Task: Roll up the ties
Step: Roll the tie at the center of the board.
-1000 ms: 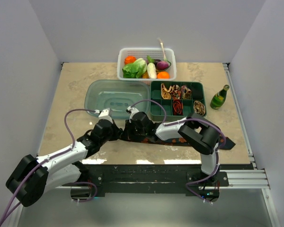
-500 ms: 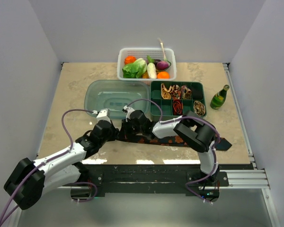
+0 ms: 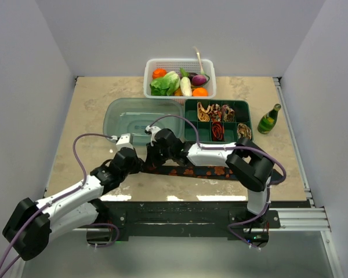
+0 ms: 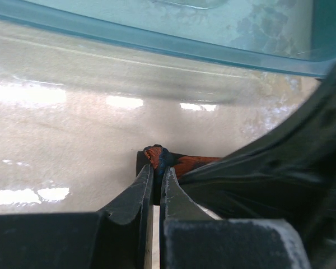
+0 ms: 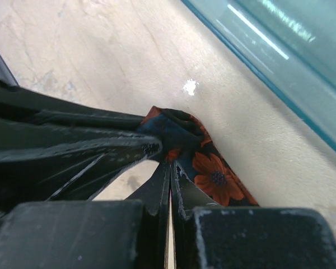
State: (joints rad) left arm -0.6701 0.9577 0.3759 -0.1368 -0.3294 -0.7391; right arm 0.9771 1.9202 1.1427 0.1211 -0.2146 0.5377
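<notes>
At tie (image 5: 213, 176) end | left gripper (image 4: 157, 171), right gripper (image 5: 171, 168) both pinched on it; only overhead shows its length

The left gripper (image 4: 155, 168) and right gripper (image 5: 171, 163) are black, on arms (image 3: 69, 200) of white links, black joints and purple cables (image 3: 75, 153).

Black tie (image 3: 200, 171) w/ orange flowers, laid flat, left end bunched.
</notes>
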